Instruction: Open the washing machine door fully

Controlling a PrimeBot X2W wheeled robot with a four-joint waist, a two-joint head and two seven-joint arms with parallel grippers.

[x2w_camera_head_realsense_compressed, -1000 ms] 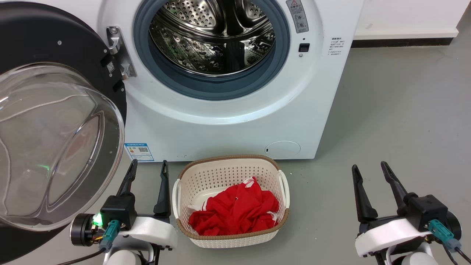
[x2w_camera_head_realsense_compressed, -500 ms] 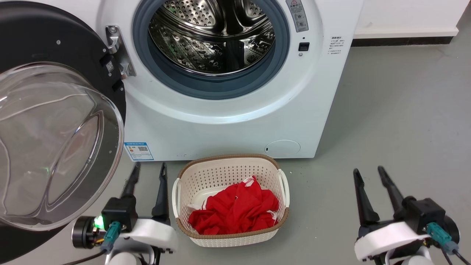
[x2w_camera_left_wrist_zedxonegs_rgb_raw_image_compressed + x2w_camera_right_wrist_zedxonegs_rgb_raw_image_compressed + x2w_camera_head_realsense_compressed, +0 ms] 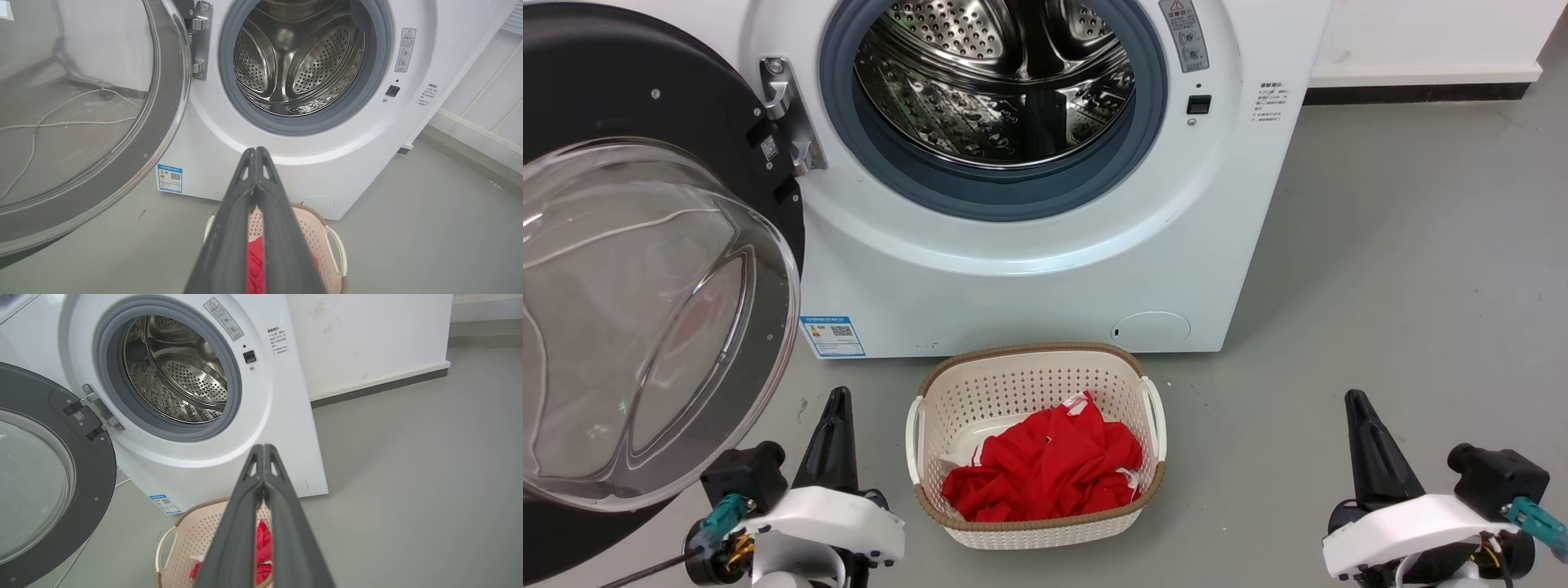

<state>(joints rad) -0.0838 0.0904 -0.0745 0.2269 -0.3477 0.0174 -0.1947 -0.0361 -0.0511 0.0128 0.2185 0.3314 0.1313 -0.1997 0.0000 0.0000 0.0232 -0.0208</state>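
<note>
Flanking basket (image 3: 1013,382), left pincer (image 3: 839,396), right pincer (image 3: 1356,399), both closed, pointing forward.

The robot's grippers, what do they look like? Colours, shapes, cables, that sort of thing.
Both the left gripper and right gripper have two long, dark grey fingers tapering to a point, with small triangular cut-outs near the tips. Each sits on a glossy white wrist shell beside a black boxy module with a teal connector. A black cable leaves the left one.
</note>
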